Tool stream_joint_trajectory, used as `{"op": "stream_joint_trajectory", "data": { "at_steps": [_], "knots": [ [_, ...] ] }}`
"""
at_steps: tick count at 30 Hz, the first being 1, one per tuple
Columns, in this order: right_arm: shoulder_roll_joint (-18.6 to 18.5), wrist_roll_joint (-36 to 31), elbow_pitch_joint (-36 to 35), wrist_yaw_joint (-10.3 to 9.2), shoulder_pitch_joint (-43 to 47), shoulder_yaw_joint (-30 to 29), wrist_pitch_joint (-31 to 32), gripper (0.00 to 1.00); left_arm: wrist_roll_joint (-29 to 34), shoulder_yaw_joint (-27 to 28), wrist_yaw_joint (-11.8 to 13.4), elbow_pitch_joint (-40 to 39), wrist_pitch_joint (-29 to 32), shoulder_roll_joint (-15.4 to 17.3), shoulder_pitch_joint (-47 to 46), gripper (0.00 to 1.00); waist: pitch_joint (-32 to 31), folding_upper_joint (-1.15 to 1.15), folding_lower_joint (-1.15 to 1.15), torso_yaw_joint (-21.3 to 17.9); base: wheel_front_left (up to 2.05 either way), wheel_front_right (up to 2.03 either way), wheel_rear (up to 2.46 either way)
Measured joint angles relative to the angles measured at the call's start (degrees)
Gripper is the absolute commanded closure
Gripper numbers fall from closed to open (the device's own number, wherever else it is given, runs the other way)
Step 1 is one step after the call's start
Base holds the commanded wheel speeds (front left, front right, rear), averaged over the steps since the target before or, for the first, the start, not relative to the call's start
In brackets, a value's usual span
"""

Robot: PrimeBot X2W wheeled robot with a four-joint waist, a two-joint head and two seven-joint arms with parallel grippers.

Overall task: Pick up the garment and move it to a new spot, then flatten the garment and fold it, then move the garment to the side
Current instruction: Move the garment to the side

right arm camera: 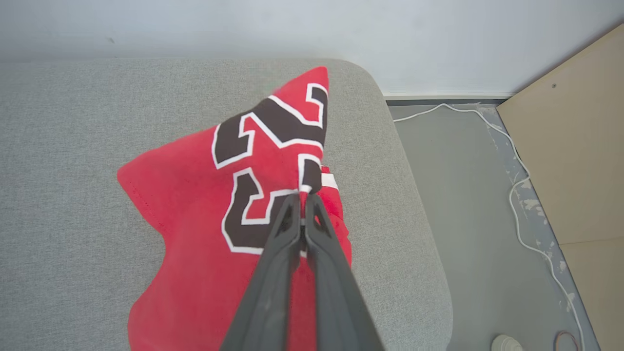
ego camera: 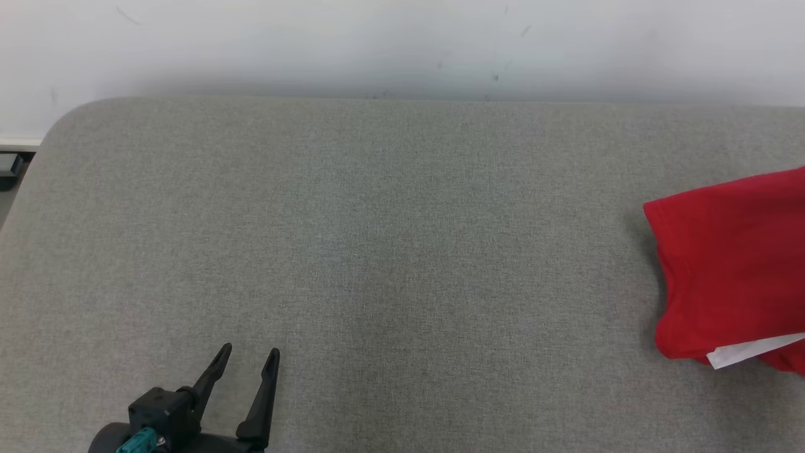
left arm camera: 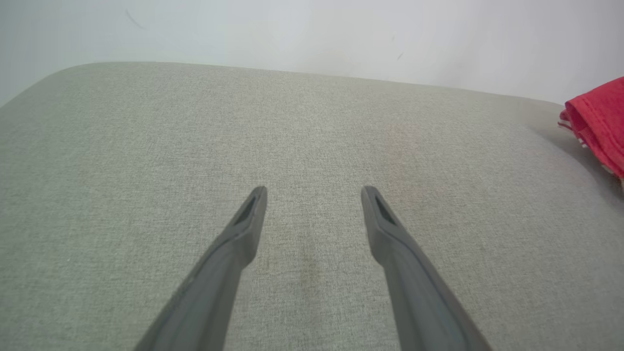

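The garment (ego camera: 729, 270) is a red jersey with black, white-edged numbers, at the right end of the grey cushioned surface (ego camera: 377, 251). In the right wrist view my right gripper (right arm camera: 304, 195) is shut on a pinch of the garment (right arm camera: 204, 195), which peaks up toward the fingertips and drapes down onto the cushion. At the lower left of the head view my left gripper (ego camera: 250, 353) stands open over bare fabric, far from the jersey. The left wrist view shows its fingertips (left arm camera: 253, 204) spread wide, and the garment's edge (left arm camera: 597, 122) at the far right.
A white wall (ego camera: 402, 44) runs behind the cushion. Past the cushion's right end lie a grey floor (right arm camera: 468, 204), a white cable (right arm camera: 516, 195) and a tan board (right arm camera: 575, 136). The cushion's far left corner (ego camera: 69, 119) is rounded.
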Motion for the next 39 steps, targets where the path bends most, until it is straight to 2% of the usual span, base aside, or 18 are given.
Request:
{"op": "stream_joint_trajectory", "data": {
  "at_steps": [8,14,15,16,27,34,39],
  "knots": [
    [-1.89,-3.60,1.20,0.00,1.73,-1.30,-1.34,1.00,0.08,-0.16,0.01,-1.04,0.51,0.29,-0.01,0.00,1.61,0.00,0.00,-0.31,0.00,0.00,0.00],
    [-1.99,-5.97,3.98,0.00,2.30,-0.64,-3.28,1.00,0.40,-0.24,0.00,-1.40,1.09,0.58,-0.40,0.00,2.87,0.00,0.00,-1.07,0.00,0.00,0.00],
    [-1.93,-6.08,4.36,0.00,2.34,-0.40,-3.80,0.13,0.45,-0.27,0.00,-1.46,1.09,0.59,-0.59,0.00,3.06,0.00,-0.01,-1.21,0.00,0.00,0.00],
    [-1.92,-6.23,4.70,0.00,2.36,-0.34,-4.74,0.00,0.46,-0.34,-0.01,-1.52,1.11,0.60,-1.02,0.00,3.26,0.00,-0.01,-1.33,0.00,0.00,0.00],
    [-1.81,-8.56,7.33,0.00,0.61,0.66,-11.23,0.00,0.59,-0.83,-0.48,-1.71,2.07,0.62,-2.91,0.00,4.24,0.00,-0.01,-1.63,0.00,0.00,0.00],
    [0.04,-8.36,7.08,0.05,-0.24,2.89,-16.64,0.00,0.60,-1.09,-0.48,-1.02,2.10,0.34,-3.64,0.00,3.52,0.00,0.00,-1.25,0.00,0.00,0.00],
    [3.24,-6.55,5.43,2.16,-0.19,6.22,-24.04,0.00,0.63,-0.93,-0.42,-0.63,1.94,0.21,-3.66,0.00,2.26,0.00,0.00,-0.83,0.00,0.00,0.00]
  ]
}}
